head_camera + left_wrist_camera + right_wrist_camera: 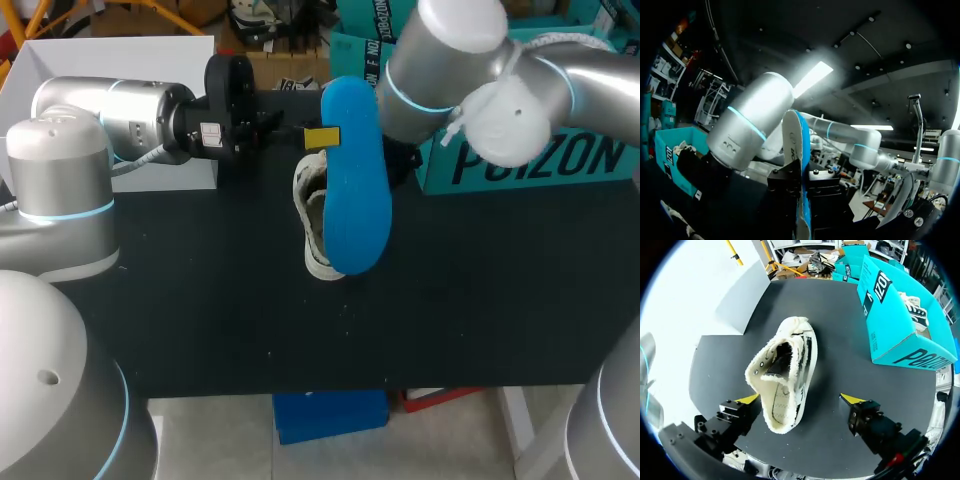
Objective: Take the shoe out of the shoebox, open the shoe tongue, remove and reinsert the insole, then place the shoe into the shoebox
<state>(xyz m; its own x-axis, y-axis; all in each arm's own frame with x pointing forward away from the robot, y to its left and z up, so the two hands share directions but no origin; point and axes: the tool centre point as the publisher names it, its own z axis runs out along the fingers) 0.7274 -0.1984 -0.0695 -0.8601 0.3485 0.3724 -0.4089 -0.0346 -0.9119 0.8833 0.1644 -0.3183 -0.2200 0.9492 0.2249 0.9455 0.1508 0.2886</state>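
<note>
Head view: left gripper (322, 137) clamps the light, bendy insole (355, 190) above the shoe (312, 215) (soft-lined, best held at its sides), which sits on the worktop (200, 300) under the spread right gripper (800, 399).

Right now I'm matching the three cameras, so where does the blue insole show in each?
Head view: the blue insole is mid-table, held by the left hand above the shoe.
Left wrist view: edge-on between that hand's fingers.
Right wrist view: not in it.
Shared landmark: the teal shoebox.
</note>
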